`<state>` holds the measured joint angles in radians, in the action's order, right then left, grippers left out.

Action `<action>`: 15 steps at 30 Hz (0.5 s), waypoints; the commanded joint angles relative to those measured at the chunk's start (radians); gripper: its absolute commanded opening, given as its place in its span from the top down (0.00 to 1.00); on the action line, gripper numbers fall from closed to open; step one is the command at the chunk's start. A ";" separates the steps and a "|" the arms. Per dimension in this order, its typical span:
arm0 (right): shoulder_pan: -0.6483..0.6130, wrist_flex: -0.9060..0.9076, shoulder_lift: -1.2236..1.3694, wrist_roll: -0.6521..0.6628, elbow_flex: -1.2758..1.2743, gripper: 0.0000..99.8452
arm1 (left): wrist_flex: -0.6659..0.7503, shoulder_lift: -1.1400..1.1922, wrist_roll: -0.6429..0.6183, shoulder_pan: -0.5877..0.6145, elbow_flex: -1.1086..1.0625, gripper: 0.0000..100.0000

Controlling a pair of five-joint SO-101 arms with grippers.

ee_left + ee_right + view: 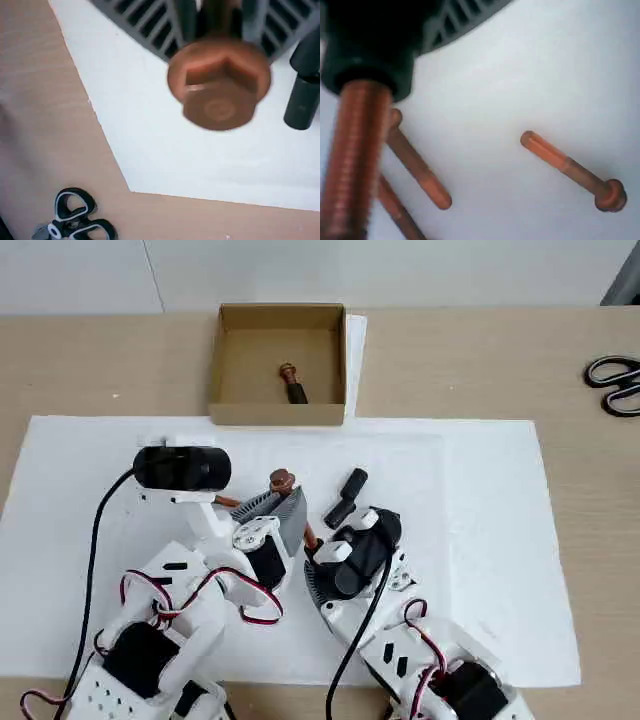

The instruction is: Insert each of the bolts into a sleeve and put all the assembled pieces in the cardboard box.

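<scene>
One assembled piece (292, 383) already lies in the cardboard box (225, 360) at the table's (80, 360) far edge. Your left gripper (284, 504) clamps a bolt (218, 82). Your right gripper (318, 552) pinches a sleeve (367, 55) with that bolt's threaded end entering it. Loose bolts (570, 167) and spare sleeves (345, 498) still wait mid-sheet.

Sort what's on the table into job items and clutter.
Job:
- box
- assembled piece inside it
- held bolt
- sleeve with the held bolt's end entering it
- loose sleeves
- loose bolts

Clutter:
- scissors
- paper under the work
</scene>
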<state>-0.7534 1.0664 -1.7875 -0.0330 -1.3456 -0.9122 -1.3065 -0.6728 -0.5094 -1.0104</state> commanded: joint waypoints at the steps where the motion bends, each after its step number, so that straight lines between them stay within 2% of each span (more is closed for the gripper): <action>1: -0.004 -0.007 0.002 -0.011 0.046 1.00 | -0.005 -0.012 -0.008 -0.011 0.004 0.99; 15: 0.001 -0.056 0.002 -0.009 0.046 1.00 | -0.124 -0.015 -0.008 -0.091 -0.051 0.99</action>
<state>-0.7564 1.0449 -1.7875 -0.0330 -1.3472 -1.0042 -1.3111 -0.6759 -0.5938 -1.0625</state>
